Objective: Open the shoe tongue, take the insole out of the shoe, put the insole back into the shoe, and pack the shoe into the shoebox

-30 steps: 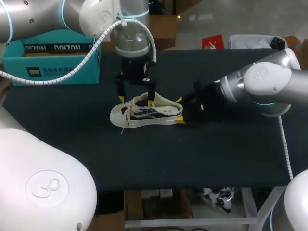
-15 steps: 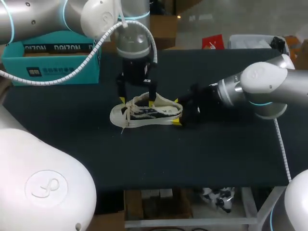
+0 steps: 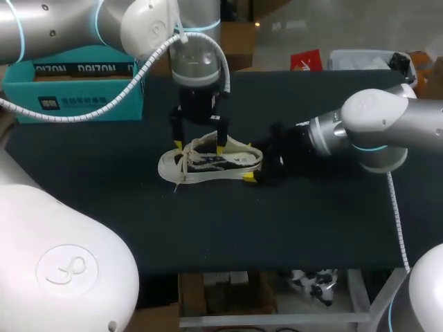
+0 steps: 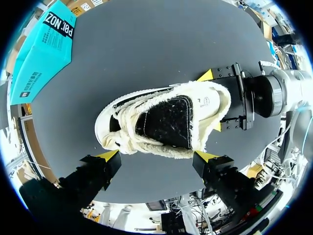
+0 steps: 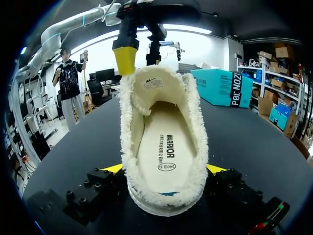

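A cream low-top shoe [image 3: 208, 163] with a fleecy lining lies on the dark table, toe toward the left. Its white insole [image 5: 164, 147] sits inside, and the dark tongue [image 4: 166, 122] covers the front. My left gripper [image 3: 198, 146] hangs open just above the laces, and the shoe [image 4: 161, 120] lies below its fingertips. My right gripper [image 3: 254, 163] stands open at the heel; in its wrist view the shoe [image 5: 146, 103] lies heel-first between its two fingers, and whether they touch it I cannot tell. The right gripper [image 4: 211, 101] also shows in the left wrist view.
The teal shoebox [image 3: 76, 83] stands open at the table's back left corner, well apart from the shoe; it also shows as the shoebox [image 4: 41, 54] and the shoebox [image 5: 222, 85]. One yellow fingertip [image 5: 125, 58] of my left arm stands near the shoe's toe end.
My right gripper has slid slightly left along the table, and the heel still lies between its fingers. The left gripper has shifted slightly right above the shoe. The shoe has not moved.
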